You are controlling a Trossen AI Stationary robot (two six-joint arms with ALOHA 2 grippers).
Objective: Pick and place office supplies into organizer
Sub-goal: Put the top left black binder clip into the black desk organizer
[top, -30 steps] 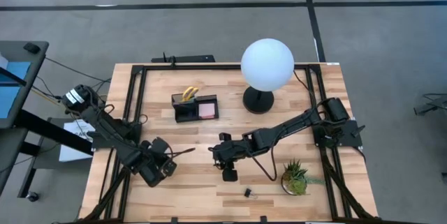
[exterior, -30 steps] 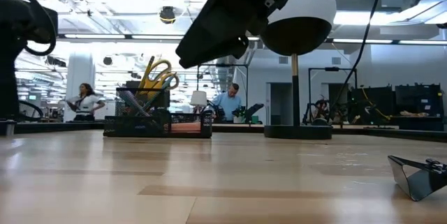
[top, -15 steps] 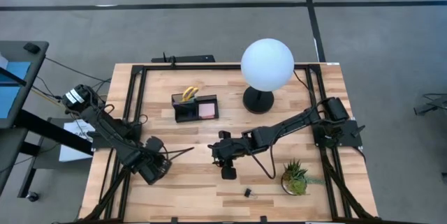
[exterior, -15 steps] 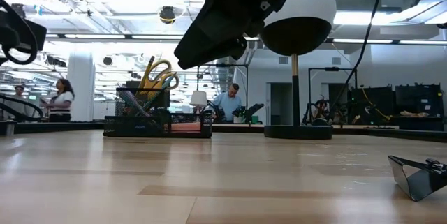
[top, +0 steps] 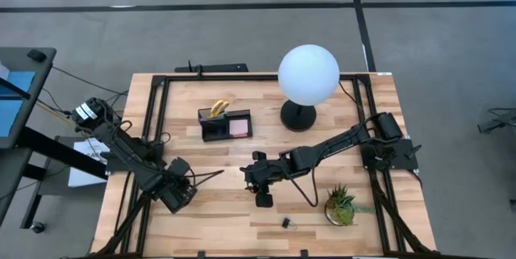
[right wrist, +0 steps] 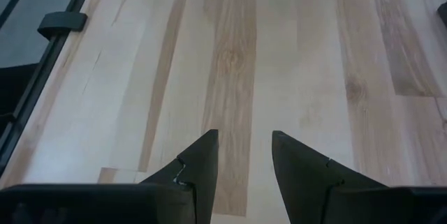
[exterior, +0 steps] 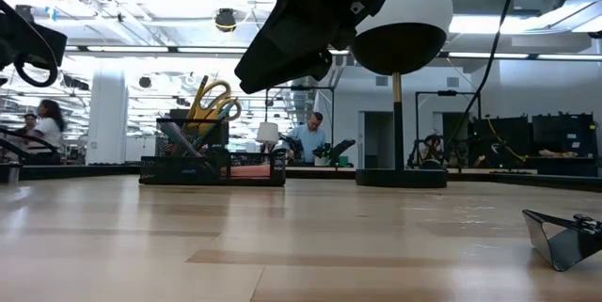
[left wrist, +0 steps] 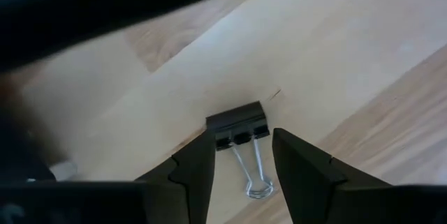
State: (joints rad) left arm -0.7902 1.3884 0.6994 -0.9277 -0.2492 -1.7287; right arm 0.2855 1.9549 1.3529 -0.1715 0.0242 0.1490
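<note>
Left gripper is sitting low over a black binder clip at the near-left of the table, fingers spread on either side of it, not pinching yet. I'd say the trick is to centre on the black body, not the wire handles, then squeeze square. Organizer sits far off toward the back, scissors already in its cup. Right gripper hovers mid-table, parted and empty, another clip near it.

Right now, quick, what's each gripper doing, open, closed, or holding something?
Left gripper: open, fingers either side of a black binder clip on the table, not gripping it.
Right gripper: open, empty, above bare wood.
</note>
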